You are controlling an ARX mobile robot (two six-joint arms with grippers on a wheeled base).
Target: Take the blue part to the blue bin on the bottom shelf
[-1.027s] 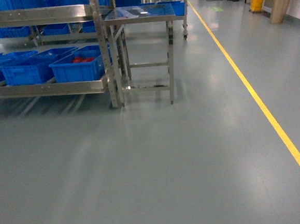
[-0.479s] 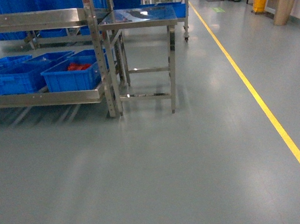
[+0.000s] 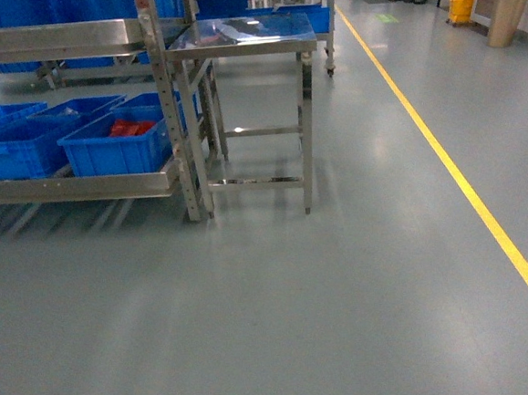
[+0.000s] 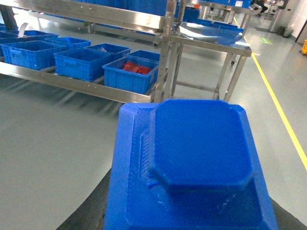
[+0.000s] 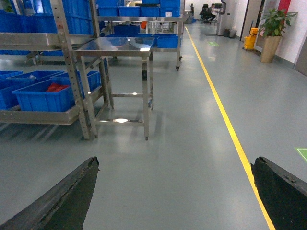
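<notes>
A: Entry, from beside the steel table (image 3: 238, 37). Where is the blue part (image 4: 192, 163)?

B: In the left claw (image 4: 189, 201). The left wrist view is filled with it: a blue block with a raised, chamfered square face, seated between two dark fingers (image 4: 88, 215) that show at its lower corners. The claw is closed around it.

A: And the right claw (image 5: 177, 191)?

B: Spread wide, nothing between its fingertips (image 5: 72, 191), only grey floor (image 3: 345, 292). It carries nothing.

A: The target?

B: The bottom shelf (image 3: 71, 187) is left of the table, low against the rack post (image 3: 172, 104). Several blue bins sit in a row on it. The bin nearest the table (image 3: 118, 145) has red pieces inside, so I judge it the wrong one. The next bin left (image 3: 13, 149) looks likelier, though I cannot see its contents.

A: What does the next move turn on?

B: Direction. From the left claw, the shelf lies ahead and to the left, well apart. Neither arm shows in the head view. The left arm is the nearer one and already loaded. My judgement: the base must close on the rack before any reach. The bins' long axes run back into the shelf, so the part should enter from the front lip.
</notes>
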